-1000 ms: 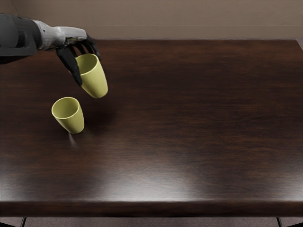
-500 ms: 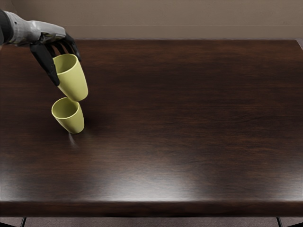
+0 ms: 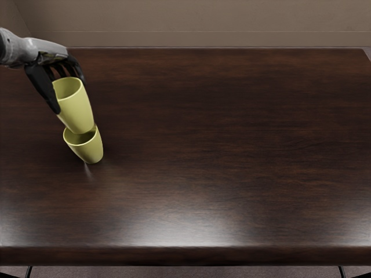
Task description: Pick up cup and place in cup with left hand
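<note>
Dark tabletop (image 3: pixel 232 150) stretches below. Over the standing cup (image 3: pixel 90 152), my left hand (image 3: pixel 53 57) curls its fingers round the held cup (image 3: pixel 76 111) near the rim — high, I judge, to leave the base free to enter first. That base overlaps the standing cup's mouth; whether it is inside, I cannot tell — so I should lower before letting go.

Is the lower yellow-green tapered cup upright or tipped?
Upright: the cup has its mouth facing up and its narrower base on the dark wooden table.
</note>
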### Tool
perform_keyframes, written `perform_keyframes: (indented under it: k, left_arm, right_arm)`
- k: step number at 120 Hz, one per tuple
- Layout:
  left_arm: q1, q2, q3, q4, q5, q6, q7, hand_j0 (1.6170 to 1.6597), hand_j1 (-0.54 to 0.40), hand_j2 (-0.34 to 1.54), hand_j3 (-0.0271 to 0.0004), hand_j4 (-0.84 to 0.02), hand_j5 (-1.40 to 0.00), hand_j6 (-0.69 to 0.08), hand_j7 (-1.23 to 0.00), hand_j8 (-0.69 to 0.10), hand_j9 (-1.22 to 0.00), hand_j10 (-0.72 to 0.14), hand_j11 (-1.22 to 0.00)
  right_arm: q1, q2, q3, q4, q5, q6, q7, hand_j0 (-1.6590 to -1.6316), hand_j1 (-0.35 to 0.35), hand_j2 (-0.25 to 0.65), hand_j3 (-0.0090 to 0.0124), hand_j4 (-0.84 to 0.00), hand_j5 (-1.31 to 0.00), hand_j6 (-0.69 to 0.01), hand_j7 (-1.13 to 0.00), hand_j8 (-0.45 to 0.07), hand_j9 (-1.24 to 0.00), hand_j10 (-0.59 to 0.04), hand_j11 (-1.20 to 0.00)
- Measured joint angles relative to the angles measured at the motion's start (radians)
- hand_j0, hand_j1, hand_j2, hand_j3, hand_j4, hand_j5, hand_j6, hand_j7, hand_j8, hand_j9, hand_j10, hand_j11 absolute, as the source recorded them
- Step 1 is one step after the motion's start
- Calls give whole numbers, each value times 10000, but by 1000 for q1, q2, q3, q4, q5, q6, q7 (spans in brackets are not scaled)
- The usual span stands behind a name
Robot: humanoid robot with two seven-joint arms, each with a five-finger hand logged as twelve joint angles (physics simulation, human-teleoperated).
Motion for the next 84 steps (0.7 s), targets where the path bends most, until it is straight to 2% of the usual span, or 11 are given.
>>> perform_keyframes:
  k: [50, 84]
  left_arm:
    - [14, -12, 20, 14, 0, 9, -6, 16570, -1626, 2331, 0, -4467, -7136, -2919, -7089, -2880, -7187, -4637, -7128]
    - [54, -40, 20, 33, 1, 12, -8, 16572, -1684, 2507, 0, -4608, -7031, -2950, -7082, -2954, -7128, -4785, -7059]
  right_arm:
    - [0, 0, 0, 0, 0, 0, 0, -16581, -3491, -1, 0, -1, 0, -1, 0, -1, 0, -1, 0]
    - [0, 0, 0, 0, 0, 0, 0, -16581, -3491, 0, 0, -1, 0, -1, 0, -1, 0, -1, 0]
